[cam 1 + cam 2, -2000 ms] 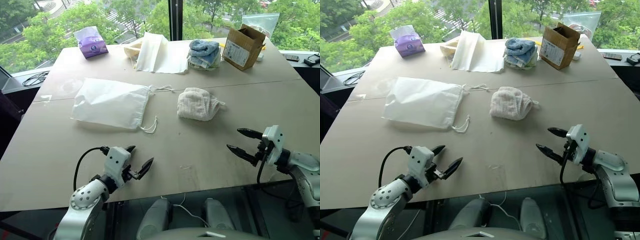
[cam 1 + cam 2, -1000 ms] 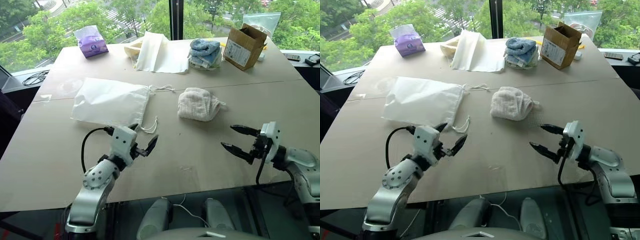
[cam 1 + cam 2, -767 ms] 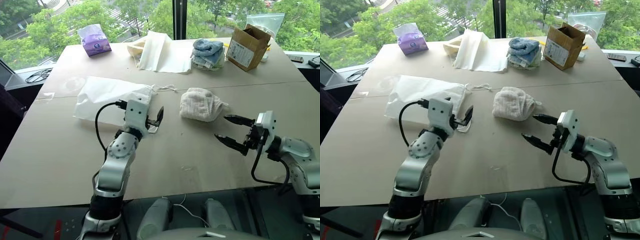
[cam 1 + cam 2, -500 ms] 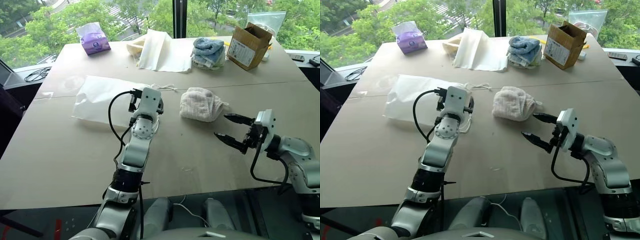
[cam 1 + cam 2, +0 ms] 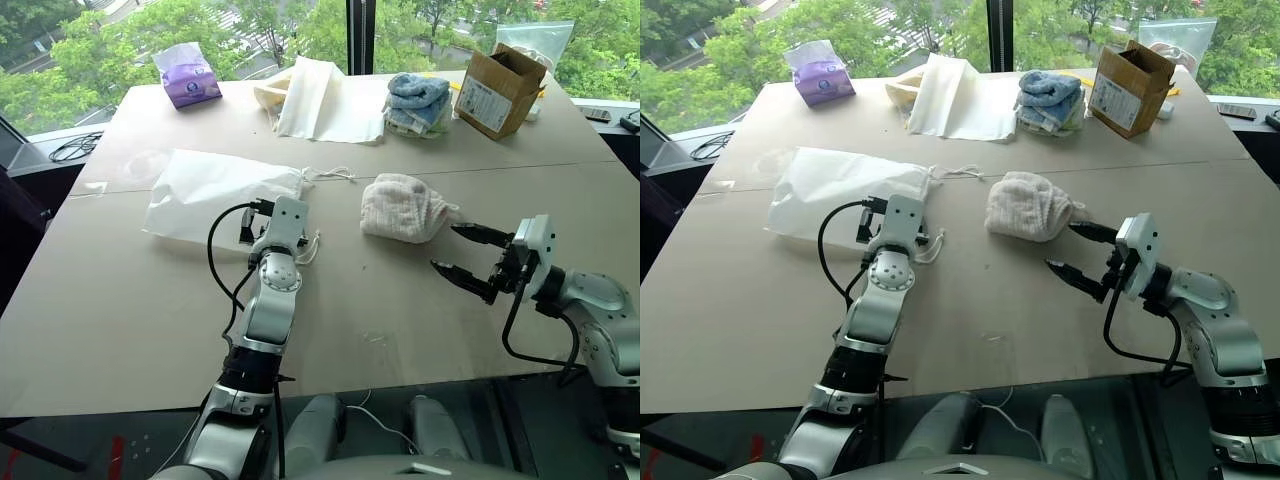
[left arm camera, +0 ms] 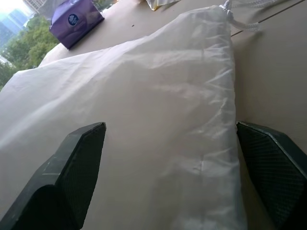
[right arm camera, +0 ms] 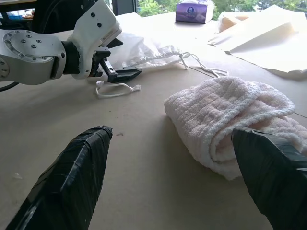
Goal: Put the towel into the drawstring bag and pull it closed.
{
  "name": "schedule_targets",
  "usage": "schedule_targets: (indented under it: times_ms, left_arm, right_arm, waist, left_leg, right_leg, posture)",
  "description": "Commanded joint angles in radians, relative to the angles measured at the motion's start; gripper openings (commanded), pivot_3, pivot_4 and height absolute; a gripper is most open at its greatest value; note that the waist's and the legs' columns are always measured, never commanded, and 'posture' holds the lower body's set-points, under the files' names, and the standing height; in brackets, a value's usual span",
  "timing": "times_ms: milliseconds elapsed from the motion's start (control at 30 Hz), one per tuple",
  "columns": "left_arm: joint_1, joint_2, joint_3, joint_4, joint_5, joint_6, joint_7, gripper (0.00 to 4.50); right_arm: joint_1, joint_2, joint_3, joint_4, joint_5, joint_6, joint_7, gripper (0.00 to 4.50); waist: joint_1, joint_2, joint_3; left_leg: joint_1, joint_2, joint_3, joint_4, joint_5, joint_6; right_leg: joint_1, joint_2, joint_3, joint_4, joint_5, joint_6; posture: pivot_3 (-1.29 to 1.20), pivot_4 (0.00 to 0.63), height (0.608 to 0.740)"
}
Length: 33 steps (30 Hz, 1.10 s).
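On the left of the counter [image 5: 120,330] we see the drawstring bag [image 5: 215,195] lying flat, its gathered mouth turned toward the middle and its white cords [image 5: 328,174] trailing off that end. Our left claw [image 7: 115,72] sits at the bag's near mouth corner, released, with its two black fingers [image 6: 79,167] spread wide on either side of the fabric and nothing held. Just right of the bag, apart from it, the towel [image 5: 405,208] rests in a crumpled roll. Further right, our right claw [image 5: 468,257] hovers close beside the towel's near edge, fingers [image 7: 72,182] parted and empty, aimed at it.
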Motion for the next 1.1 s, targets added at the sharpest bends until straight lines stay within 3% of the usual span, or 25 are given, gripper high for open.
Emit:
schedule_targets:
  times_ms: [33,133,333,367,400,600,833,1100]
  left_arm:
    - [-0.012,0.03,0.018,0.002,0.032,-0.04,0.024,4.23]
    - [-0.012,0.04,0.014,0.004,0.037,-0.063,0.022,3.49]
    - [-0.009,0.046,0.024,0.006,0.065,-0.059,0.038,0.95]
    - [-0.008,0.048,0.025,0.005,0.068,-0.06,0.041,0.74]
    - [-0.007,0.05,0.026,0.005,0.071,-0.061,0.042,0.13]
    - [-0.004,0.067,0.048,-0.05,0.058,-0.097,0.022,0.06]
    - [0.004,0.174,0.101,-0.23,-0.018,-0.096,-0.183,0.06]
    - [-0.044,0.239,0.222,-0.335,-0.253,0.031,-0.443,0.06]
  right_arm:
    - [-0.016,-0.015,-0.033,-0.031,0.013,-0.008,-0.005,4.41]
    - [-0.015,-0.015,-0.032,-0.027,0.01,-0.011,-0.006,4.5]
    - [-0.012,-0.012,-0.032,-0.021,0.008,-0.013,-0.013,4.5]
    - [-0.013,-0.012,-0.031,-0.02,0.007,-0.014,-0.014,4.5]
    - [-0.014,-0.011,-0.031,-0.018,0.006,-0.015,-0.015,4.5]
    - [-0.042,-0.011,-0.033,-0.016,0.009,0.005,-0.04,4.5]
    - [-0.204,0.028,0.042,-0.009,-0.126,0.217,-0.305,4.5]
    - [-0.479,0.149,0.135,0.205,-0.202,0.258,-0.356,4.5]
  waist:
    - [0.0,0.0,0.0]
    - [0.001,0.0,0.0]
    - [0.0,0.0,0.0]
    - [0.0,0.0,0.0]
    - [0.0,0.0,0.0]
    - [0.0,0.0,0.0]
    - [-0.007,0.0,0.0]
    - [-0.027,0.0,0.0]
  left_leg:
    - [0.0,0.0,0.0,0.0,0.0,0.0]
    - [0.0,0.0,0.0,0.0,0.0,0.0]
    - [-0.004,-0.001,0.0,0.001,0.0,0.0]
    - [-0.004,-0.001,0.0,0.001,0.0,0.0]
    - [-0.004,-0.001,0.0,0.001,0.0,0.0]
    - [-0.005,-0.001,0.001,0.003,0.0,0.0]
    - [-0.005,0.0,0.002,0.005,0.001,-0.002]
    - [-0.006,0.0,0.001,0.006,0.001,-0.002]
  right_leg:
    - [0.0,0.0,0.0,0.0,0.0,0.0]
    - [-0.001,0.0,0.0,0.001,0.0,0.0]
    - [-0.005,-0.001,0.0,0.002,0.0,0.0]
    - [-0.006,-0.001,0.0,0.003,0.0,0.0]
    - [-0.006,-0.001,0.0,0.004,0.0,0.0]
    - [-0.007,-0.001,0.001,0.007,0.0,0.0]
    - [-0.01,-0.001,0.003,0.013,0.0,0.0]
    - [-0.01,0.0,0.002,0.013,0.0,0.0]
  posture:
    - [0.0,0.15,0.74]
    - [0.0,0.15,0.74]
    - [0.0,0.15,0.74]
    - [0.0,0.15,0.74]
    - [0.0,0.15,0.74]
    - [0.0,0.15,0.74]
    - [0.0,0.15,0.74]
    - [0.0,0.15,0.74]
